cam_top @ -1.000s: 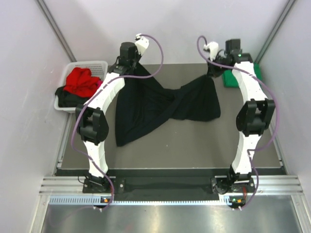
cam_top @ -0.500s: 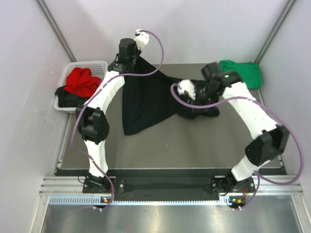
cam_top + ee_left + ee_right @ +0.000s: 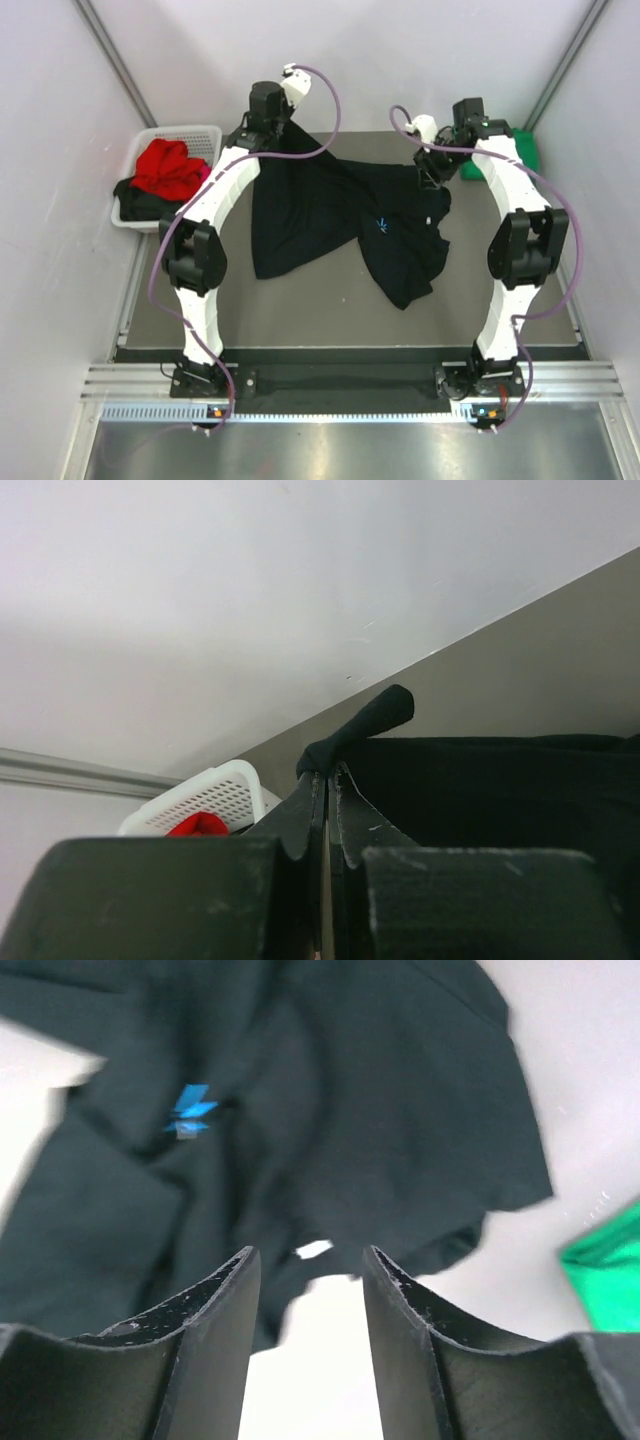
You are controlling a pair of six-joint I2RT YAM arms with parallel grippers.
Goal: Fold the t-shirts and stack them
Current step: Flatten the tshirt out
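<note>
Top external view: the right gripper (image 3: pixel 432 172) had let go. A sec earlier it was clamped on the right end of the black t-shirt (image 3: pixel 330 210), w/ the cloth twisted across the table (image 3: pixel 330 310). Half a sec earlier the arm had swung in toward centre, carrying that end. Now it was back at the far right. Right wrist cam showed its fingers (image 3: pixel 205 1310) spread apart w/ nothing between them and the shirt lying below. That swing had untwisted the cloth: the blue mark (image 3: pixel 381 224) faced up, and the right part of the shirt lay on the table, running toward the near right.

The left gripper (image 3: pixel 325 780) hadn't moved. It sat at the far left of the table, jaws pressed together, pinching a bit of the shirt's edge (left wrist cam).

So the shirt sat mid-table, far-left corner held, the rest on the surface. It was lopsided & wrinkled, w/ two lobes pointing toward us. We judged the spreading step only partly done and no fold started. Next move prob. a regrasp on the right side, then a pull to square it.

The green t-shirt (image 3: pixel 525 150) lay at the far right corner, just beside the right gripper. The red t-shirt (image 3: pixel 165 165) waited in the basket (image 3: pixel 190 133) at left. Most of the task remained.
</note>
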